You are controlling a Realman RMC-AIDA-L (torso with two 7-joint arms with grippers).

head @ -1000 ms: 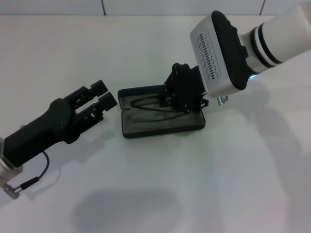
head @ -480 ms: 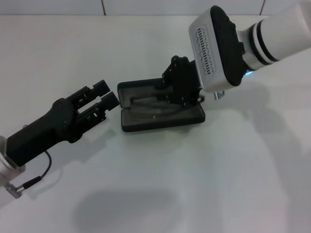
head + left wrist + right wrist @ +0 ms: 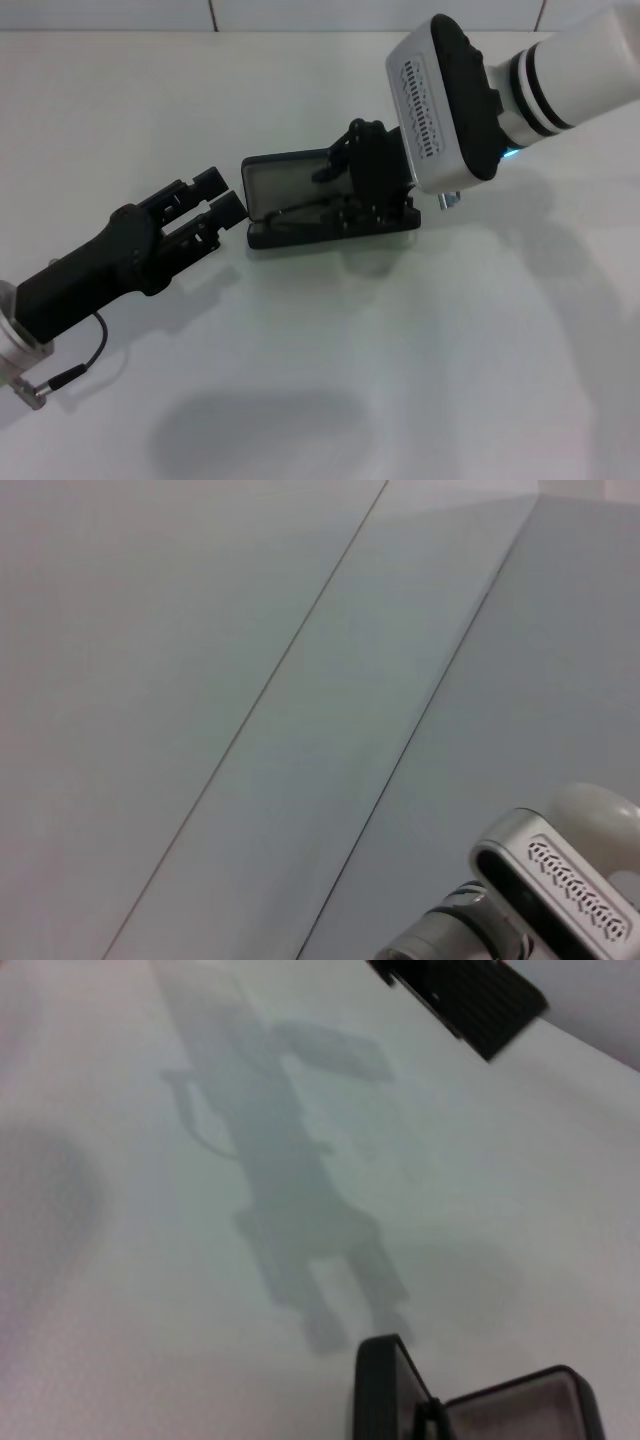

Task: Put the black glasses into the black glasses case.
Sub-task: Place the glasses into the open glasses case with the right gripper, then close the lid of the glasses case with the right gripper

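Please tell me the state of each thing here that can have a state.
Case: lid partly raised, not shut.
Glasses: lying inside the case.
Right gripper: at the case's right end.
Left gripper: open, holding nothing, just left of the case.

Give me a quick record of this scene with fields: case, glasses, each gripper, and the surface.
case: matte black rectangular glasses case, lid partly raised
glasses: thin black-framed glasses lying inside the case
right gripper: right gripper at the case's right end, on the lid
left gripper: left gripper beside the case's left end, open
surface: white table
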